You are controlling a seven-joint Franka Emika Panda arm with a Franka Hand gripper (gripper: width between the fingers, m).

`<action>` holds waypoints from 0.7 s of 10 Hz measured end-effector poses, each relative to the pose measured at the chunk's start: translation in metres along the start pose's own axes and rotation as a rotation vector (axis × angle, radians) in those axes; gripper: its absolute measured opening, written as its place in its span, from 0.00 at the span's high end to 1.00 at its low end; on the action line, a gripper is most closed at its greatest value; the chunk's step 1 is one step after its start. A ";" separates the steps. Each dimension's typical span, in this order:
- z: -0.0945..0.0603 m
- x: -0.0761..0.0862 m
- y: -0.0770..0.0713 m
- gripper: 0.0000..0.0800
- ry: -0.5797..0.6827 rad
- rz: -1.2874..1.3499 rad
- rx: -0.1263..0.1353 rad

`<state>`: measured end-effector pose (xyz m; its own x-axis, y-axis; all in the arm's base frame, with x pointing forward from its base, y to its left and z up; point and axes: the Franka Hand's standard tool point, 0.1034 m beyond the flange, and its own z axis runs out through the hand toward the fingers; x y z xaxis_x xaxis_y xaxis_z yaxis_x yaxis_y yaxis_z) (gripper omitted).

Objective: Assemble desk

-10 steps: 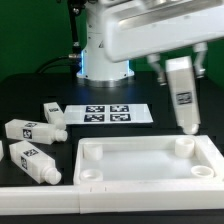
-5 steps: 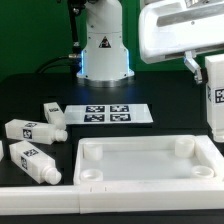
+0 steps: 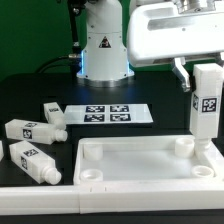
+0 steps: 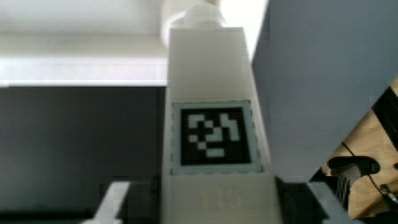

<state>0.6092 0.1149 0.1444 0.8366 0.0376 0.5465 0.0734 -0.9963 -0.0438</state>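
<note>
1. Here, the pincer is partly closed, its two fingers pinching the sides of one white block leg near its upper end.
2. The held leg stands upright in the air at the exterior view's right. A black-and-white square tag on it faces the wrist camera.
3. Its narrow lower end points down at the near corner socket on that side of the desk panel. Whether it touches the socket cannot be told.
4. The panel, white with a raised rim, lies flat on the dark counter.
5. Three loose legs lie on their sides on the counter at the exterior view's left, off to the side of the panel.
6. The marker board lies flat behind the panel, between it and the robot base.
</note>
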 end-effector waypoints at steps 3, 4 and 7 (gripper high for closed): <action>0.002 -0.001 0.001 0.64 -0.004 -0.001 -0.001; 0.006 0.003 0.002 0.64 -0.003 -0.002 -0.004; 0.019 0.013 0.005 0.64 0.007 -0.006 -0.010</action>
<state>0.6301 0.1116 0.1355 0.8322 0.0432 0.5528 0.0733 -0.9968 -0.0324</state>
